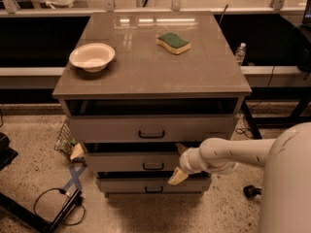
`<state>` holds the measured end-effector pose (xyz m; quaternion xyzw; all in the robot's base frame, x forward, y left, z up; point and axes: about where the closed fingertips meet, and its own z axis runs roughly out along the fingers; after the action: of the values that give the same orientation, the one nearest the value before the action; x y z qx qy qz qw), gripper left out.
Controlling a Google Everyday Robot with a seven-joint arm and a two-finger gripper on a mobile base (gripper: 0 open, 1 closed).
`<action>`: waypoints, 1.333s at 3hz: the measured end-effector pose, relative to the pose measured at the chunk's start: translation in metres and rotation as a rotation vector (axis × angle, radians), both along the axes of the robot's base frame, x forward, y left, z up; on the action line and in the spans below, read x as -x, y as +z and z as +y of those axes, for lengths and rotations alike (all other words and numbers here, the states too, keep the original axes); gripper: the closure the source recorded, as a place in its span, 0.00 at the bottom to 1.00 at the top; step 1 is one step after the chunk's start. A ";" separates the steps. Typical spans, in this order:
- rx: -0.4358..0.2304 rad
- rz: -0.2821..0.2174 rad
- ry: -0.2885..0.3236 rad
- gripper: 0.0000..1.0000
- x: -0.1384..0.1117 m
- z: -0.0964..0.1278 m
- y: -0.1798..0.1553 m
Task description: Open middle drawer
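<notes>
The cabinet (150,72) has three grey-beige drawers, each with a black bar handle. The middle drawer (121,162) sits slightly out, with a dark gap above its front; its handle (153,166) is at the centre. The top drawer (107,129) is pulled out a little further, and the bottom drawer (121,185) is below. My gripper (179,163) is just right of the middle handle, in front of that drawer. One beige fingertip (181,148) shows above the drawer front and the other below it, so the gripper is open.
A cream bowl (92,57) and a green-yellow sponge (173,42) lie on the cabinet top. A water bottle (240,52) stands behind at the right. Blue tape (73,178) and cables (53,203) lie on the floor at the left. My white arm and body (286,178) fill the lower right.
</notes>
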<state>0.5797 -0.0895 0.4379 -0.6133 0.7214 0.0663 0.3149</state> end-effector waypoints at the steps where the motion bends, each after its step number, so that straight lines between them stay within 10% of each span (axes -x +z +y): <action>1: -0.008 0.011 0.009 0.38 0.000 0.005 -0.004; 4: -0.021 0.017 0.011 1.00 0.014 0.004 -0.004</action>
<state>0.5661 -0.0859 0.4340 -0.6133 0.7198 0.0810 0.3148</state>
